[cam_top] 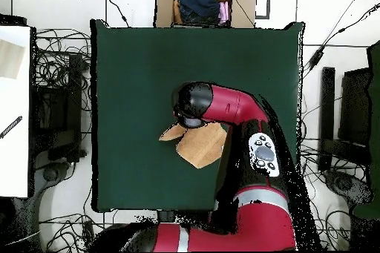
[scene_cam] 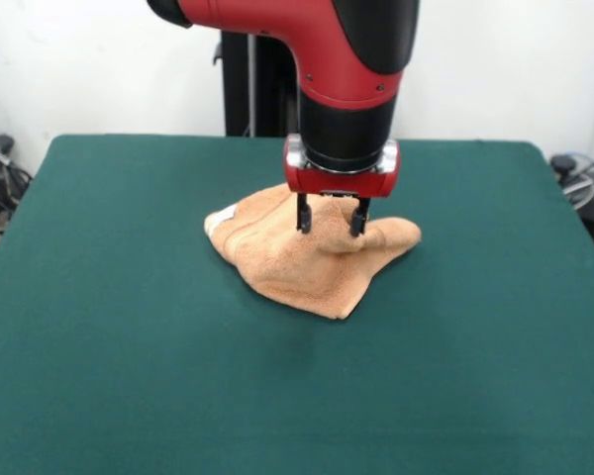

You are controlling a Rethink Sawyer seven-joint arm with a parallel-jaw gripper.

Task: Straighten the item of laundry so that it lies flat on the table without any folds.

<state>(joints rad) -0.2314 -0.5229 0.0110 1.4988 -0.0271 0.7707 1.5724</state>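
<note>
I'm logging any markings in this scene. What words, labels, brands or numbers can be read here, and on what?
No text can be read in either view.
White label on the towel, at its left corner: too small to read.
Robot arm and claw: no legible marking.
Table: plain green, no print.

The Sawyer arm (scene_cam: 317, 40) is glossy red with black sections, ending at the frame's centre in a round black wrist above a silver collar and a red flange. Two thin black fingers (scene_cam: 303, 213) belong to the gripper (scene_cam: 331, 216). Overhead, a grey oval button panel (cam_top: 263, 152) sits on the black section at centre right, with a silver band near the base.
</note>
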